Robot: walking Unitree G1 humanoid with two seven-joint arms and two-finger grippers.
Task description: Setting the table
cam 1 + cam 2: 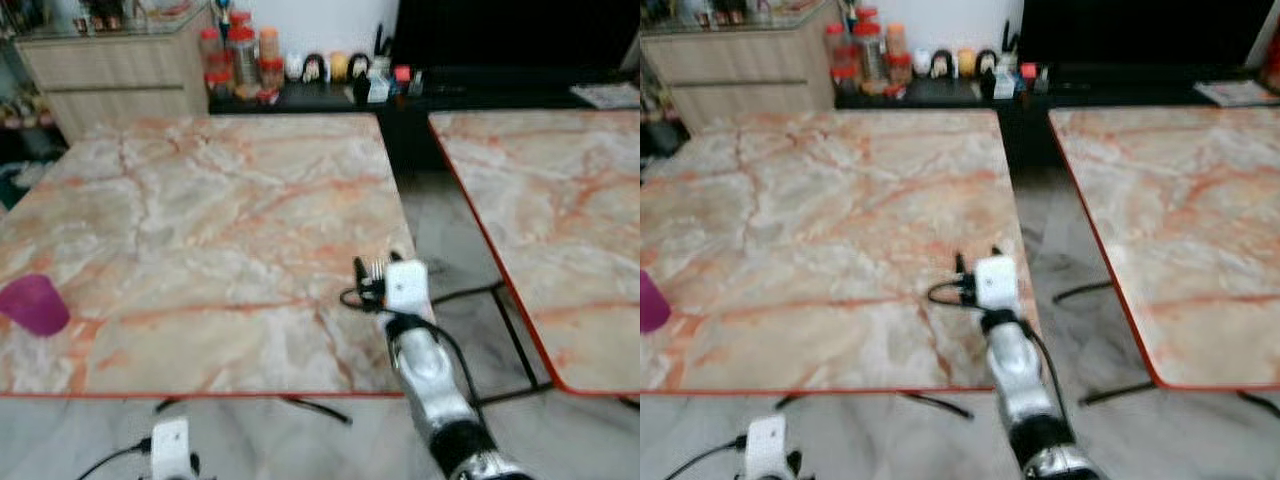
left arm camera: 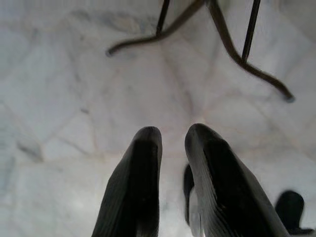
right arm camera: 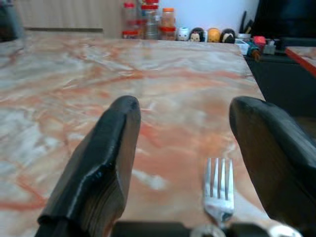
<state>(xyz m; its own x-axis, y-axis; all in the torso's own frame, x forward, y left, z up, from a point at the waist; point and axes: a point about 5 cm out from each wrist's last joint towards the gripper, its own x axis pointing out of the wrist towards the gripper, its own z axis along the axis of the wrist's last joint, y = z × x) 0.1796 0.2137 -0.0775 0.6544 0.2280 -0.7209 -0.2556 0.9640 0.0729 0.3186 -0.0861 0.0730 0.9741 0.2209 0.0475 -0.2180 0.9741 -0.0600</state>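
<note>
A silver fork (image 3: 218,190) lies flat on the marble table (image 1: 200,200), close to its front right corner, tines pointing away from me. My right gripper (image 3: 185,103) hovers low over it and is open, one black finger on each side of the fork, neither pressing on it. In the left eye view the fork (image 1: 377,268) sits just ahead of the white wrist. A purple cup (image 1: 35,303) stands near the table's left front edge. My left gripper (image 2: 173,136) hangs below the table edge over the floor, fingers slightly apart and holding nothing.
A second marble table (image 1: 560,220) stands to the right across a narrow floor gap with black table legs (image 1: 510,320). Jars and small figures (image 1: 240,60) line a dark low shelf at the back, beside a wooden cabinet (image 1: 120,65).
</note>
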